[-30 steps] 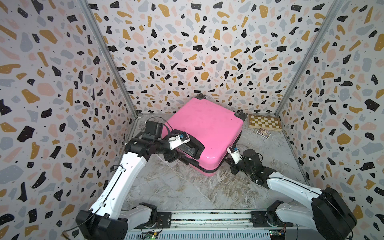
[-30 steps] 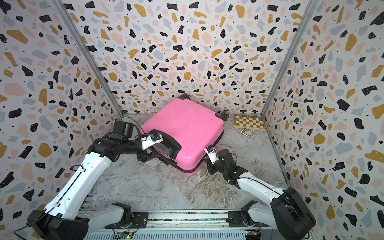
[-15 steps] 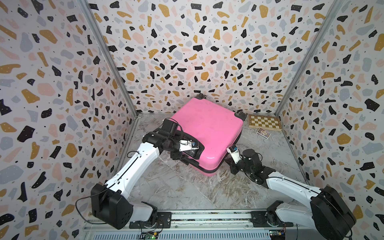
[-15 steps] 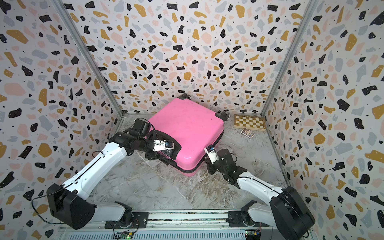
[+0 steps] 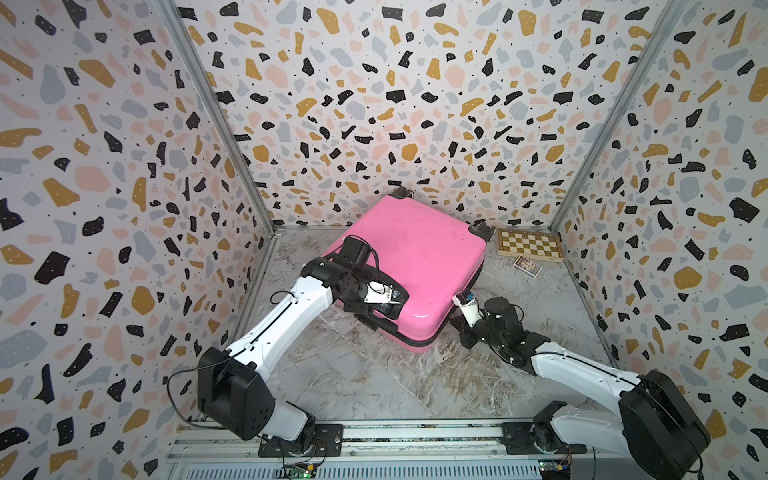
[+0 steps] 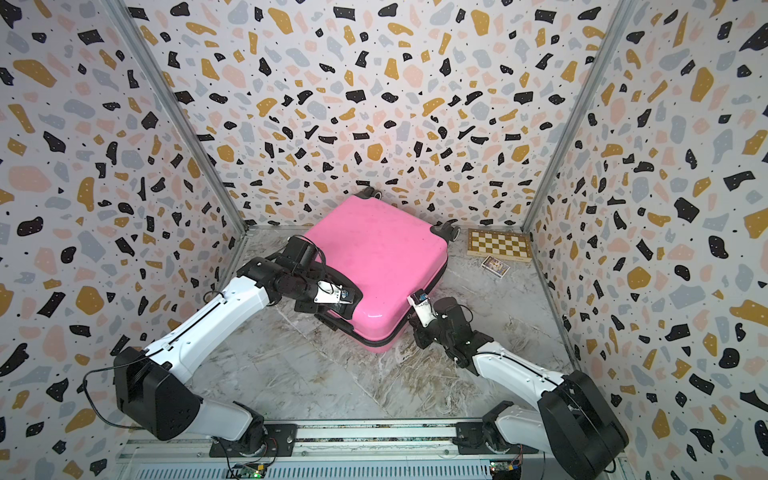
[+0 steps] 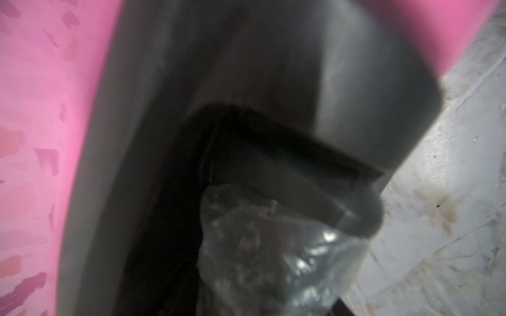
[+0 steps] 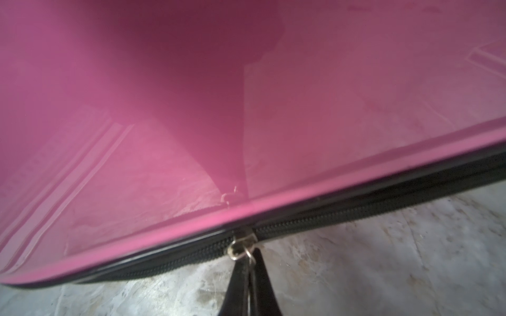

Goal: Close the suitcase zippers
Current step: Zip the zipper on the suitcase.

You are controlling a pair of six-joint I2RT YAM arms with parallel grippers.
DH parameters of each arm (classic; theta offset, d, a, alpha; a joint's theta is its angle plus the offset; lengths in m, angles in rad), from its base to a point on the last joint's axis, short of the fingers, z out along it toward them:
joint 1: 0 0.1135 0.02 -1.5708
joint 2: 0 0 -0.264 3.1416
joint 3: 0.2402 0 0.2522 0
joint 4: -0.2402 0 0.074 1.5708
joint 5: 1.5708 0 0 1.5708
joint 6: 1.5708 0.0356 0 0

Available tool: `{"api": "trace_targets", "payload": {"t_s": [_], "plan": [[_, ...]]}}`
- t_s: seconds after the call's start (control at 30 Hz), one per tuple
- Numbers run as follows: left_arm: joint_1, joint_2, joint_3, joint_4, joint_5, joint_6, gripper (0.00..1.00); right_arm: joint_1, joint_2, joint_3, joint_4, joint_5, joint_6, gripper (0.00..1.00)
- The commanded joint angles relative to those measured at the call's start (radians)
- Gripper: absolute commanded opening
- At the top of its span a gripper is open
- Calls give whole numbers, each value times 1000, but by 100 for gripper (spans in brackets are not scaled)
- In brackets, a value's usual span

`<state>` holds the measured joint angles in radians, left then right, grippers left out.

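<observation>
The pink suitcase lies flat on the marble counter, toward the back wall and a little turned. Along its near right side runs the black band of the zippers, and there the right fingers are clenched on the small metal zipper pull. The left fingers are at the black handle on the near left side; whether they grasp it I cannot tell. A chessboard rests in the back right corner, just beside the suitcase.
</observation>
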<state>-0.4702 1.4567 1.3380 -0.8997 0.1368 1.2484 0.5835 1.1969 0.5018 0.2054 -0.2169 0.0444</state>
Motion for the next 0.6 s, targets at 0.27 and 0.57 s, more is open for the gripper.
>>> {"api": "trace_targets", "payload": {"t_s": [0.27, 0.57], "plan": [[-30, -79, -28, -195, 40, -58, 19, 10, -37, 21, 43, -28, -10, 0], [-30, -113, 32, -142, -5, -238, 11, 128, -62, -2, 36, -38, -60, 0]]}}
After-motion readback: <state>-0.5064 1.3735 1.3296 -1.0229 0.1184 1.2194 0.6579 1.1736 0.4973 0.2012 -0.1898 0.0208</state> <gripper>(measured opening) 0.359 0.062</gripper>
